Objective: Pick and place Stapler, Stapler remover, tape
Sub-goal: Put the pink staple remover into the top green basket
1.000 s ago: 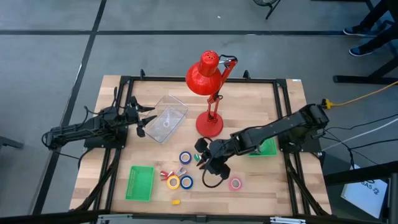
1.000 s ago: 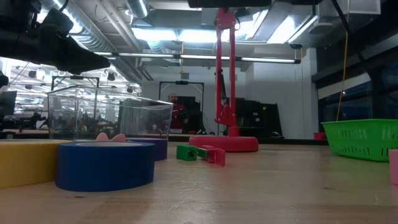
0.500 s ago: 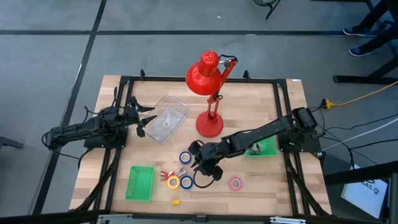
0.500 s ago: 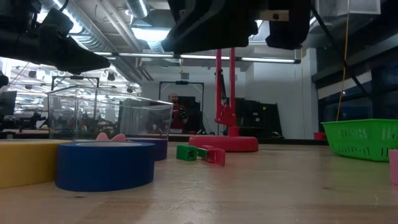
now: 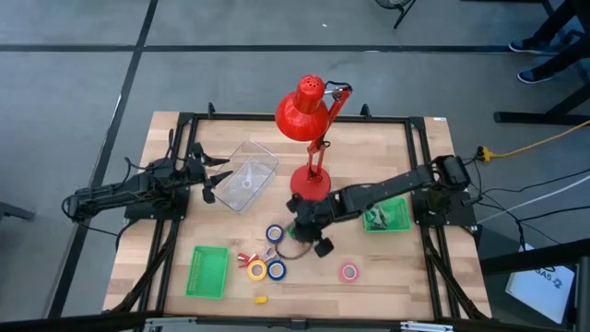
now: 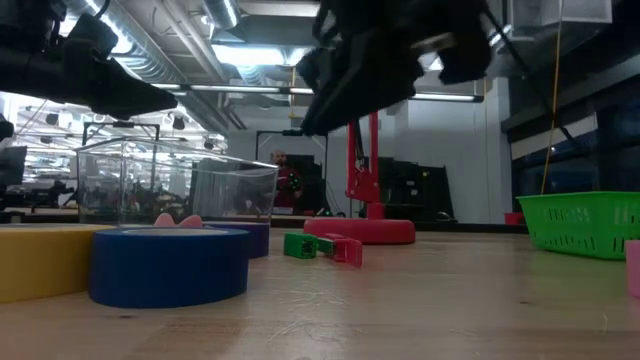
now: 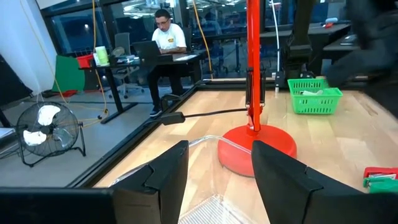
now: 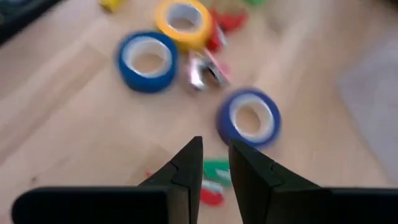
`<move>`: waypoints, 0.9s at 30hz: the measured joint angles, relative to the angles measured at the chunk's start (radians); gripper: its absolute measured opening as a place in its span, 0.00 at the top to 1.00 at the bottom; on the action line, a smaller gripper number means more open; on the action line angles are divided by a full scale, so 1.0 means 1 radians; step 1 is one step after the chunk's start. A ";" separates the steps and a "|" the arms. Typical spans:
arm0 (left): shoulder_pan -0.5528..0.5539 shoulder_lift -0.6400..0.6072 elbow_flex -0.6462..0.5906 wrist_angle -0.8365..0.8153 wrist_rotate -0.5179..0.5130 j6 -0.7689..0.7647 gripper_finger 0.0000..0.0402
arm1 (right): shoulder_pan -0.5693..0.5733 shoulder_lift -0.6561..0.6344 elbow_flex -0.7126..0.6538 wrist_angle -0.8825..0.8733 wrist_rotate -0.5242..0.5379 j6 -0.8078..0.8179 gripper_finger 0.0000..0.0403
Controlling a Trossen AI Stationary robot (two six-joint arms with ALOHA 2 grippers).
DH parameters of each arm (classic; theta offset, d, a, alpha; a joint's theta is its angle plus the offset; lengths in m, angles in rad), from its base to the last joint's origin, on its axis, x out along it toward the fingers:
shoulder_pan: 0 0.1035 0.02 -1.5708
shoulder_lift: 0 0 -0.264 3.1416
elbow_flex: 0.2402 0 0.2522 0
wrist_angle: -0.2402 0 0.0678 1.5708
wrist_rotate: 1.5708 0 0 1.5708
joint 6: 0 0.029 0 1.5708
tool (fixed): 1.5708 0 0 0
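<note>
Now right claw (image 8: 214, 163) hovers above blue tape (image 8: 249, 118).

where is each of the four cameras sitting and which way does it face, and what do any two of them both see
High view: above the table, looking straight down; both arms show, left gripper by the clear box, right gripper over the tape rolls.
Low view: at table-top height, looking level across at the red lamp; dark arms overhead.
Left wrist view: looks forward past its own parted fingers at the lamp base.
Right wrist view: looks down past its own fingers at the tape rolls.
Shared: high and right wrist views both show the blue and yellow rolls.
</note>
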 joint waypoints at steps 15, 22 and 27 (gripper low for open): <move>0.000 0.000 0.000 0.028 -0.017 -0.017 0.57 | -0.078 -0.023 0.001 -0.100 -0.004 0.572 0.80; 0.000 0.000 0.000 0.209 0.105 -0.472 0.56 | -0.035 -0.055 0.054 -0.210 0.018 0.744 0.84; 0.000 0.000 0.000 0.302 0.101 -0.721 0.57 | 0.008 -0.055 0.117 -0.317 0.019 0.742 0.91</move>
